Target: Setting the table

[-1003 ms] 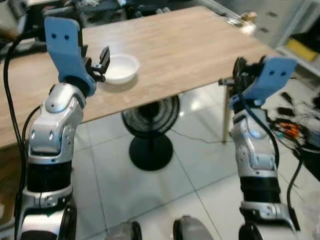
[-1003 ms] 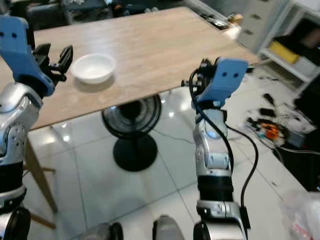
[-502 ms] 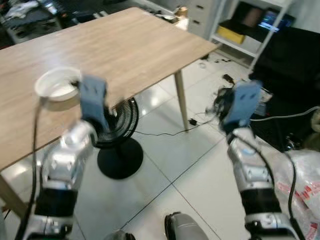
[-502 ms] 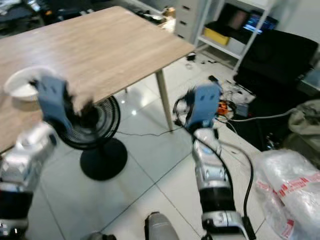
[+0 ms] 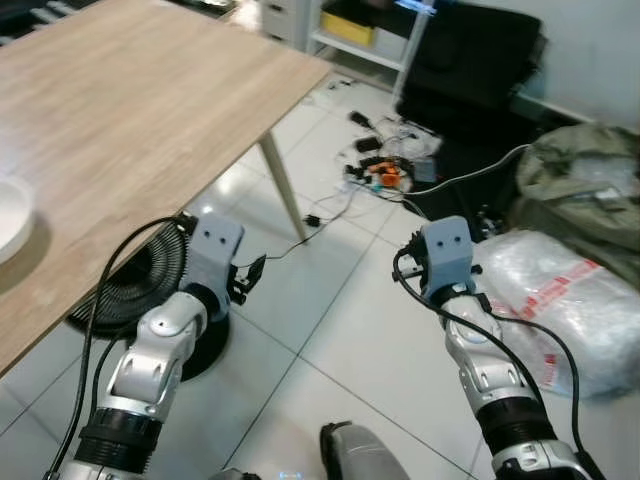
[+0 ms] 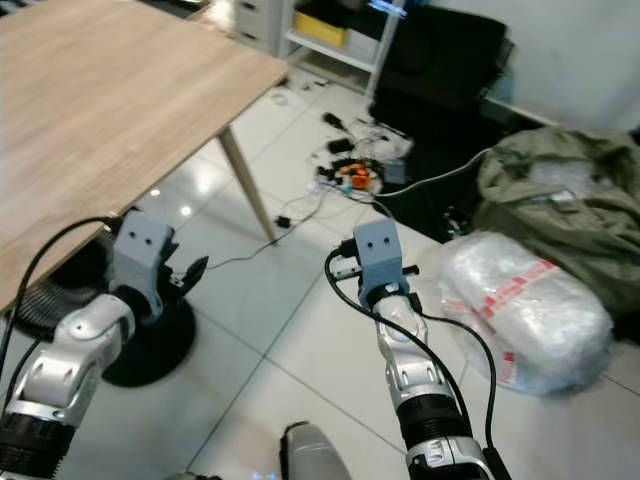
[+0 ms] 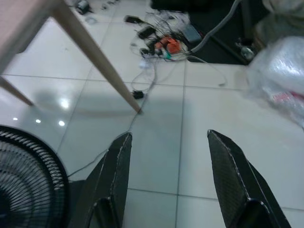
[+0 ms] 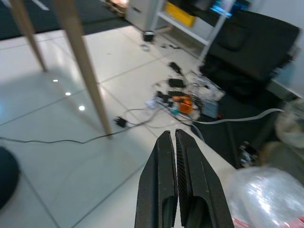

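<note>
Your left end effector (image 7: 166, 185) hangs low over the white tiled floor (image 5: 330, 330) with its two black fingers (image 7: 114, 175) spread wide and nothing between them, while your right end effector (image 8: 175, 185) is held out over the same tiles with its fingers pressed together, gripping nothing. You are looking down past both silver arms at the light wooden worktop (image 5: 130, 110), which fills the upper left of the head views and stands well off to your left; at its far left edge you can see part of a white bowl (image 5: 10, 215) resting on the wood, well apart from both arms. To your right, a rumpled olive-green cloth heap (image 5: 585, 195) lies on the floor, and just in front of it a clear plastic bundle with red printing (image 5: 560, 300) rests on the tiles beside your right arm. Beyond these stands a dark piece of furniture (image 5: 480, 50) against the wall. Under the worktop, just beside your left arm, sits a black floor fan (image 5: 140, 275) on its round base. A slanted wooden leg (image 5: 282, 190) of the worktop reaches the tiles nearby. Past that leg, a tangle of cables and small orange parts (image 5: 385, 165) is strewn over the floor, with one thin black cord (image 8: 71, 140) trailing across the tiles.
</note>
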Available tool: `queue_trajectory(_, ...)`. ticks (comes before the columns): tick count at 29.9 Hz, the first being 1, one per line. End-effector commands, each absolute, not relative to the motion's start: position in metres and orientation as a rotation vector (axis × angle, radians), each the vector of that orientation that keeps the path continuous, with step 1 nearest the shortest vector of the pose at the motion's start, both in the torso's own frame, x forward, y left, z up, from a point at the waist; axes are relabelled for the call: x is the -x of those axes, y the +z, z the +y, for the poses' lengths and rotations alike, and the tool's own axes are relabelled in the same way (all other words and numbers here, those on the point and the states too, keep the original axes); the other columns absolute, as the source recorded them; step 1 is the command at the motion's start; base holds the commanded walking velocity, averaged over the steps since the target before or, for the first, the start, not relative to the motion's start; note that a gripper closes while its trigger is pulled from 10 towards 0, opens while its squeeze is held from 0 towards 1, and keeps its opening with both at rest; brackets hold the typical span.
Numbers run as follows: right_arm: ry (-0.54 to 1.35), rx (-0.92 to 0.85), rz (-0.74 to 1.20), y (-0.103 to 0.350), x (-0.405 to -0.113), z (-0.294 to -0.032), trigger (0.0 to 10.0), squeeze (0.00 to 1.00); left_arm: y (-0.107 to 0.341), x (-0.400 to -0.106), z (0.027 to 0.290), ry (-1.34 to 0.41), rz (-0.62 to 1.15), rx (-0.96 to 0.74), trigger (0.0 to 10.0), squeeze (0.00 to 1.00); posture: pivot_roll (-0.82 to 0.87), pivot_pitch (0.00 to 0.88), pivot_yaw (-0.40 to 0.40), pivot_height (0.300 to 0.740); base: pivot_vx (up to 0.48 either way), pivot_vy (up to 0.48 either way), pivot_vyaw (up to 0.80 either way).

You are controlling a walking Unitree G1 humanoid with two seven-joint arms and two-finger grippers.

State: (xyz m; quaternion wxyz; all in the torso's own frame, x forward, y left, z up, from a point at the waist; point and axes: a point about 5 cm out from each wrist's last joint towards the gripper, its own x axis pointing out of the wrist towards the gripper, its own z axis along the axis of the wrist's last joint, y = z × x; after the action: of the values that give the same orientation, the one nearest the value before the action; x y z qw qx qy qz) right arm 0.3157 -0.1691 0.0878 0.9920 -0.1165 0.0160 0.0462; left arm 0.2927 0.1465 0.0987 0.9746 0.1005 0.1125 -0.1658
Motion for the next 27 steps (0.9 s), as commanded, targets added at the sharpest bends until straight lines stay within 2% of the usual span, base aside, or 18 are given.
queue_trajectory(1, 0.097, 0.227, 0.065, 0.078, -0.311, -0.170, 10.0, 0.00, 0.087, -0.288, 0.152, -0.301, 0.262, -0.227, 10.0, 0.00, -0.07, 0.027, 0.023, 0.740, 0.000, 0.000, -0.80)
queue_trajectory(10, 0.090, 0.229, 0.175, 0.041, -0.292, -0.176, 10.0, 0.00, 0.058, -0.263, 0.142, -0.333, 0.295, -0.235, 10.0, 0.00, -0.08, 0.027, 0.028, 0.740, 0.000, 0.000, -0.80)
queue_trajectory(27, 0.112, 0.211, 0.180, 0.031, -0.284, -0.167, 10.0, 0.00, 0.064, -0.270, 0.142, -0.300, 0.239, -0.189, 10.0, 0.00, -0.08, 0.017, 0.042, 0.740, 0.000, 0.000, -0.80)
